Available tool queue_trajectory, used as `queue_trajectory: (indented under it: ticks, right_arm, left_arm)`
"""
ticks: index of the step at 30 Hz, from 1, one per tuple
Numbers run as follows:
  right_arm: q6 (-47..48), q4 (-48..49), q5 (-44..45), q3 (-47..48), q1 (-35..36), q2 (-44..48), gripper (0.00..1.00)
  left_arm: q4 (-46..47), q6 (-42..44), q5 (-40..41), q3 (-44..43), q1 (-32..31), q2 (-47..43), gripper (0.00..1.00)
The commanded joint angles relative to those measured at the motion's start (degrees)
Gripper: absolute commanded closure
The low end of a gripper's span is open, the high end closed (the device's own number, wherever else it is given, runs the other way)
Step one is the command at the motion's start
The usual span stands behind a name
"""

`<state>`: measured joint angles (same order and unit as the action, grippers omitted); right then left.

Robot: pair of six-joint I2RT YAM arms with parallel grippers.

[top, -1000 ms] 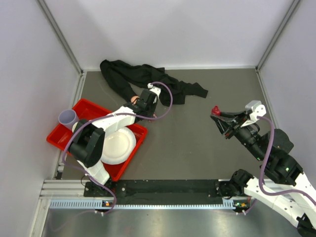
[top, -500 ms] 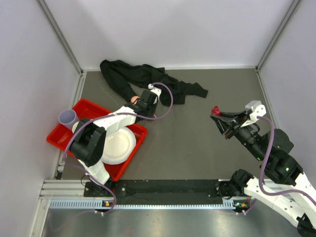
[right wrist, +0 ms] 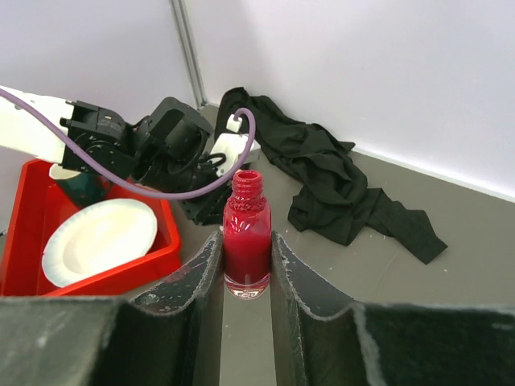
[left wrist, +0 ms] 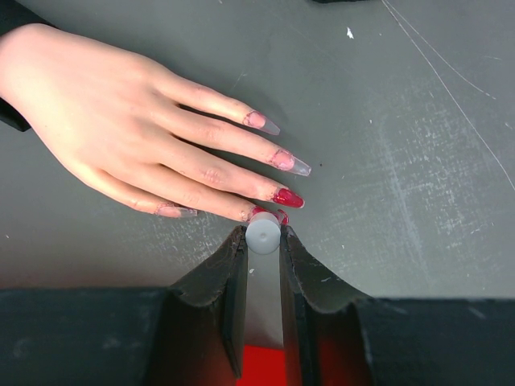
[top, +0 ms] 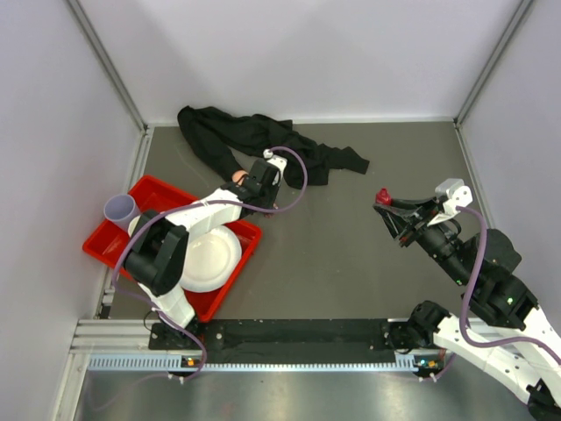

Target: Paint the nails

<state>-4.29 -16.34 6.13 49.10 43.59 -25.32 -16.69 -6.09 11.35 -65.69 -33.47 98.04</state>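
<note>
The pale mannequin hand (left wrist: 121, 121) lies flat on the grey table, its black sleeve (left wrist: 12, 121) at the left edge. Two nails are dark red (left wrist: 287, 197); two other long nails (left wrist: 291, 163) look mostly clear with pink smears. My left gripper (left wrist: 263, 235) is shut on the white polish cap (left wrist: 263, 232), which touches the tip of a red-nailed finger; the brush is hidden under it. In the top view this gripper (top: 248, 182) is at the hand (top: 237, 178). My right gripper (right wrist: 246, 249) is shut on the open red polish bottle (right wrist: 246, 233), held upright above the table's right side (top: 382, 195).
A crumpled black cloth (top: 263, 140) lies at the back, running into the sleeve. A red tray (top: 158, 189) at the left holds a white plate (top: 210, 259) and a purple cup (top: 120, 209). White walls enclose the table.
</note>
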Motion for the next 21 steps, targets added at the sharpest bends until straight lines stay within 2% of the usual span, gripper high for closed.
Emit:
queue_trajectory:
  ticks: [1,21]
  right_arm:
    - [-0.45,1.31,-0.51,0.29,-0.35,-0.61,1.0]
    - [-0.63,1.4,-0.51,0.29,-0.35,-0.61,1.0]
  left_arm:
    - [2.01,-0.68,-0.28,-1.28,-0.19,-0.04,1.0]
    - [2.45,-1.03,-1.16,-1.98,-0.19,0.75,1.0]
